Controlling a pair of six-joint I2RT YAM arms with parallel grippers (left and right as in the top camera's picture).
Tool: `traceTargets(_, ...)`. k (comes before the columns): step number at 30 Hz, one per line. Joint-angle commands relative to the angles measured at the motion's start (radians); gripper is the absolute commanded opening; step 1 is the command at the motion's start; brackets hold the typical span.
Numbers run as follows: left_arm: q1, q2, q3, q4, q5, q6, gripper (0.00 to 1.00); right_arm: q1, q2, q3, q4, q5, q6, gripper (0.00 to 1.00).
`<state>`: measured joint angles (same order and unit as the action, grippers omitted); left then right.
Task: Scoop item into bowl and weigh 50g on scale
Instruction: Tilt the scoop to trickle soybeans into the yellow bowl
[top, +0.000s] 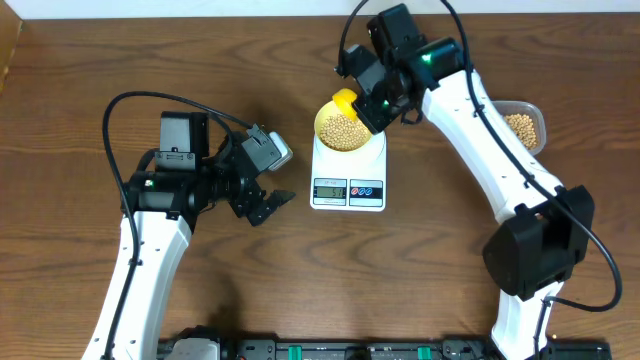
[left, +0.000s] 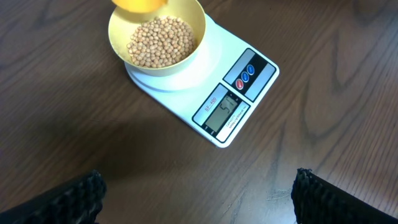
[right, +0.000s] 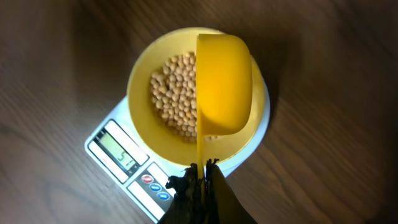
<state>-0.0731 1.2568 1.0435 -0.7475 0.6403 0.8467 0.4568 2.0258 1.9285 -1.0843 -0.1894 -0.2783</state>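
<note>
The pale-yellow bowl (top: 319, 124) stands on the white scale (top: 375, 160), holding a heap of tan beans (top: 342, 130). My right gripper (top: 378, 104) is shut on the thin handle of a yellow scoop (top: 345, 99), which hangs over the bowl's far rim. In the right wrist view the scoop (right: 222, 84) is turned on its side above the beans (right: 173, 96), its back towards the camera, and the gripper (right: 204, 168) clamps the handle. My left gripper (top: 266, 205) is open and empty, left of the scale. Its view shows the bowl (left: 121, 46), beans (left: 160, 40) and scale (left: 205, 68).
A clear plastic tub (top: 524, 127) with more beans sits at the right, behind the right arm. The scale's lit display (left: 225, 112) and its red and blue buttons (left: 245, 73) face the table's front edge. Bare wood lies under the left fingers (left: 74, 199).
</note>
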Motion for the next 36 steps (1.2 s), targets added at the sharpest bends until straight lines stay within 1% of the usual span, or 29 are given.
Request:
traceTargets(1, 0.005, 0.007, 0.0, 0.0, -0.005, 0.016, 0.98, 0.009, -0.009, -0.027, 0.024, 0.007, -0.019, 0.01)
traceTargets(5, 0.005, 0.007, 0.0, 0.0, -0.005, 0.016, 0.98, 0.009, -0.009, -0.051, 0.045, 0.008, -0.058, 0.01)
traceTargets(15, 0.005, 0.007, 0.0, 0.0, -0.005, 0.016, 0.98, 0.009, -0.009, -0.074, 0.093, 0.007, -0.06, 0.01)
traceTargets(36, 0.005, 0.007, 0.0, 0.0, -0.005, 0.016, 0.98, 0.009, -0.009, -0.079, 0.074, 0.008, -0.075, 0.01)
